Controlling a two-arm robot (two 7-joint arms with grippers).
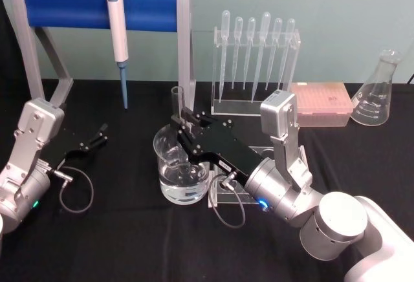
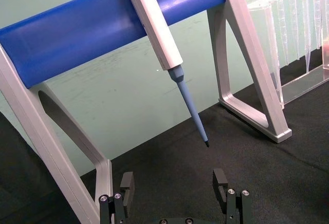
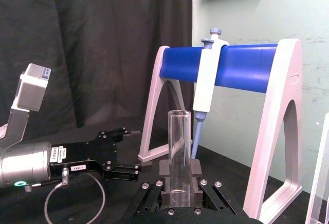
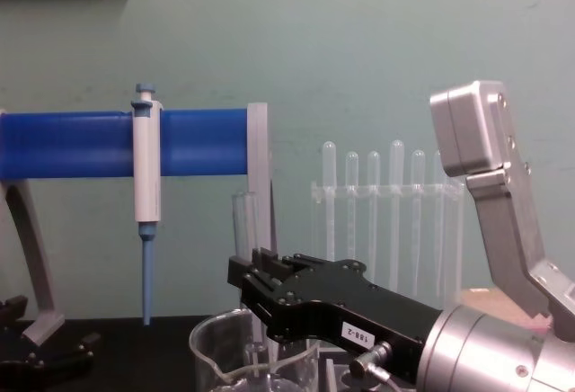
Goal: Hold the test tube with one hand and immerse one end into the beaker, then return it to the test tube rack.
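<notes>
At far left, the robot's left gripper (image 1: 95, 138) rests low over the black-clothed table (image 1: 129, 243), near the foot of a grey stand with a blue crossbar (image 1: 65, 7). In the left wrist view its two black fingers (image 2: 127, 185) stand wide apart with nothing between them. A white-and-blue pipettor (image 1: 118, 36) hangs from the crossbar, tip down and clear of the cloth.

At centre, the long clear glass test tube (image 1: 177, 104) stands upright in the right gripper (image 1: 182, 121), which reaches in from the lower right. The right wrist view shows the black jaws closed against the tube's sides, gripping it well below its open rim. The tube is directly over the wide clear glass beaker (image 1: 165, 152), which holds a shallow layer of clear liquid. In the chest view the tube's lower part drops past the beaker's rim (image 4: 207, 347), behind the gripper; whether its end meets the liquid cannot be told.

Just right of the beaker, a clear plastic rack (image 1: 223, 196) sits on the cloth, largely hidden beneath the right arm. Behind it stands a clear acrylic holder with six thin frosted pipettes (image 1: 255, 55), then a pink tip box (image 1: 320, 103), and at far right a clear conical flask (image 1: 378, 91).
</notes>
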